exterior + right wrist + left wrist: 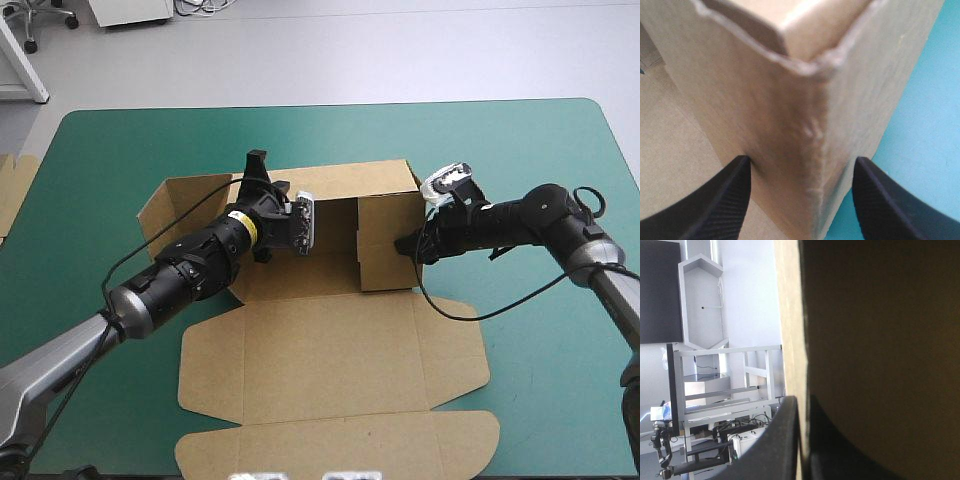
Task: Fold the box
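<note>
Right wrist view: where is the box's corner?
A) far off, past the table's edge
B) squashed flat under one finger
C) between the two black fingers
C: the raised corner of the box stands between the right gripper's spread black fingers.

Left arm (190,265) reaching from 8 o'clock toward 1 o'clock, left gripper (256,162) pinched almost closed, right arm (540,215) stretching from 3 toward 9 o'clock, right gripper (405,245) fingers spread apart.
</note>
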Robot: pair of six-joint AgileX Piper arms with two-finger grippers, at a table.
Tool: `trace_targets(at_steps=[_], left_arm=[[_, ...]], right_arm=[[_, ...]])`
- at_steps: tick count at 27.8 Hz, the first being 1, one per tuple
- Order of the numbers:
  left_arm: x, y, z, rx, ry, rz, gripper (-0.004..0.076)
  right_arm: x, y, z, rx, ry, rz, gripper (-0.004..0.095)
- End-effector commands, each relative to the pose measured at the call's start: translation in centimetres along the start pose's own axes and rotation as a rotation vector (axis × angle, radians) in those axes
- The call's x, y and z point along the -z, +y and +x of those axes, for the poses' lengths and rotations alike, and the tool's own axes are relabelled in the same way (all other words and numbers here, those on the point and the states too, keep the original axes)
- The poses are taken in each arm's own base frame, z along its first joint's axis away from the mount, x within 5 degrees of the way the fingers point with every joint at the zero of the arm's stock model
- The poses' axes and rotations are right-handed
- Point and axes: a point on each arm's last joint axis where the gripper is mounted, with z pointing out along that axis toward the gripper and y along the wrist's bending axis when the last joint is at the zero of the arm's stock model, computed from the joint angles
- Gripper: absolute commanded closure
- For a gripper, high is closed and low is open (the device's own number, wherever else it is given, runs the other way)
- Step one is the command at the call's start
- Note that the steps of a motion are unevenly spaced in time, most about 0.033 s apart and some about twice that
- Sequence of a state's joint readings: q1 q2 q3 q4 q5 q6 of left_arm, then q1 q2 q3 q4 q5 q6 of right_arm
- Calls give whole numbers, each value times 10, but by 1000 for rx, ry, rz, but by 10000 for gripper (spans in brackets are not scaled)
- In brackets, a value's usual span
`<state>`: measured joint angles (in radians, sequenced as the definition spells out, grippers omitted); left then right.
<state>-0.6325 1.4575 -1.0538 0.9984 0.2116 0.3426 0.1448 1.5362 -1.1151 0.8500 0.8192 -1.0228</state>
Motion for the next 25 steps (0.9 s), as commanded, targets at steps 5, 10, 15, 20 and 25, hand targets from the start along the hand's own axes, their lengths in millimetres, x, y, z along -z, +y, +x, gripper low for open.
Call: trace_targets(at_steps=[5, 10, 15, 20, 25], left_arm=[[13, 23, -11, -1, -79, -95, 734], [13, 24, -12, -1, -89, -100, 734], [14, 27, -14, -1, -114, -114, 734], [14, 27, -15, 2, -116, -114, 734], [14, 27, -14, 2, -114, -114, 734]], right_arm=[[14, 0, -18, 2, -139, 63, 359], [15, 2, -23, 20, -190, 44, 358], [15, 0, -24, 21, -201, 67, 358], [16, -4, -27, 13, -230, 114, 358], [18, -10, -31, -7, -275, 171, 358]])
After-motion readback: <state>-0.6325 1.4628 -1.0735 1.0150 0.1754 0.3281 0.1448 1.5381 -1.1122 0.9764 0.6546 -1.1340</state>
